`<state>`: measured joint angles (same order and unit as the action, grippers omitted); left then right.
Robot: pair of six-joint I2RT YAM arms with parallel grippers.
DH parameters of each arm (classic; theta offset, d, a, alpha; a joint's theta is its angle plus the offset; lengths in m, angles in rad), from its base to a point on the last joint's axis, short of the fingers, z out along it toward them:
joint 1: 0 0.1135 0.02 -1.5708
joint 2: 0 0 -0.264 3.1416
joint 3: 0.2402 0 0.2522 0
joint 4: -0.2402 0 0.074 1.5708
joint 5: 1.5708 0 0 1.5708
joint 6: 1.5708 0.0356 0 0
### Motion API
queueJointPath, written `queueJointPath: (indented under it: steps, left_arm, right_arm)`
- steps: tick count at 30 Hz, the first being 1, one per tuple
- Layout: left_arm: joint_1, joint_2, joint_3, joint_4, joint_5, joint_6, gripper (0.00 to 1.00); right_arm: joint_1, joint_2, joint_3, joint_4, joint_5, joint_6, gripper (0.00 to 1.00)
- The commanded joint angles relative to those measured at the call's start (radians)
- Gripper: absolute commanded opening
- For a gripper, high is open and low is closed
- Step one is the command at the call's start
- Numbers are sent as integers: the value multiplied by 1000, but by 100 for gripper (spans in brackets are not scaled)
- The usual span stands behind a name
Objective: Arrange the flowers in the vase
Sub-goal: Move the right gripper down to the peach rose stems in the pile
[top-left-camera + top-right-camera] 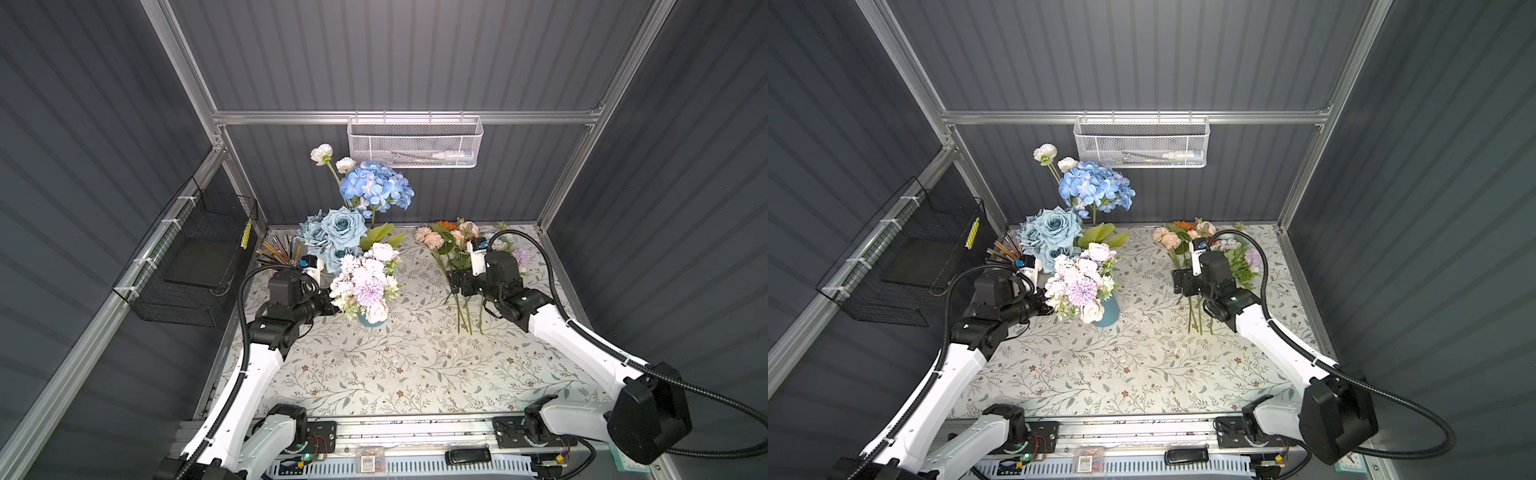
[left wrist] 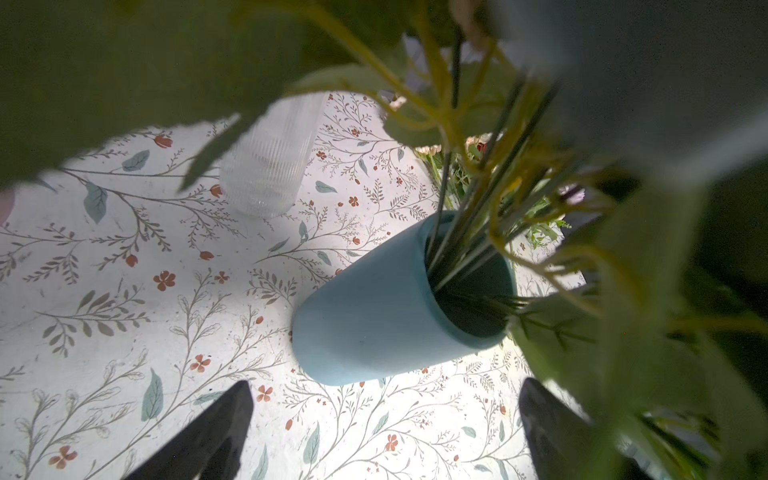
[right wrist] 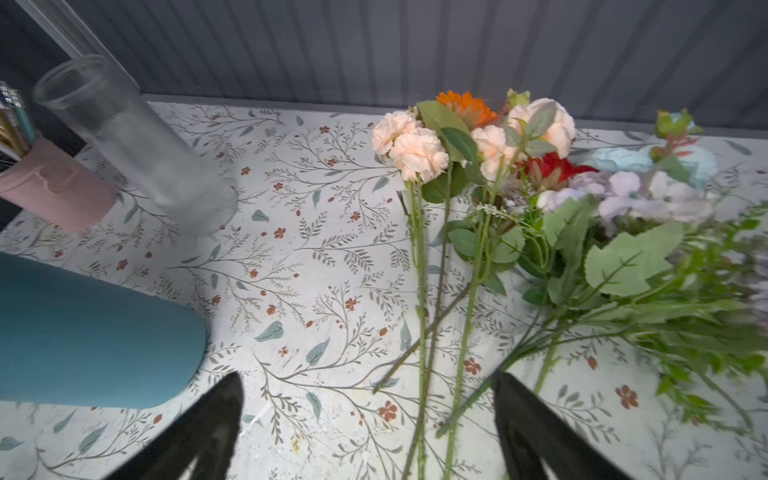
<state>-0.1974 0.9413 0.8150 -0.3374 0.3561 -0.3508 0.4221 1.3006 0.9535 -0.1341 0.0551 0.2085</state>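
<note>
At the left of the worktop (image 1: 415, 365), the left pincer (image 2: 387, 388) is spread wide and empty, just beside the blue vase (image 2: 374, 324), which holds lilac and cream flowers (image 1: 365, 278). To the right, loose flowers (image 3: 419, 153) lie flat; the right pincer (image 3: 366, 376) is spread above their stems.

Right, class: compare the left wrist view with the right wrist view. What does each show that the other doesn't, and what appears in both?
Only the left wrist view: the open mouth of the teal vase, with green stems standing inside. Only the right wrist view: the loose flowers at full length, stalks lying flat, and a pink pot. Both: the teal vase, a clear glass vase, the floral table covering, and a few peach blooms.
</note>
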Motion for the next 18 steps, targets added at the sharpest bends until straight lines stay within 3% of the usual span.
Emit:
queueJointPath:
  steps: [1,11,18]
  left_arm:
    - [-4,-30,-8,15,-54,-28,100]
    - [-2,-55,8,48,-77,-57,100]
    - [-2,-84,63,-24,-100,-26,100]
  right_arm:
    - [-6,73,83,-125,-17,50,81]
    - [-9,409,366,-309,-80,65,66]
    - [-24,605,523,-359,-25,42,56]
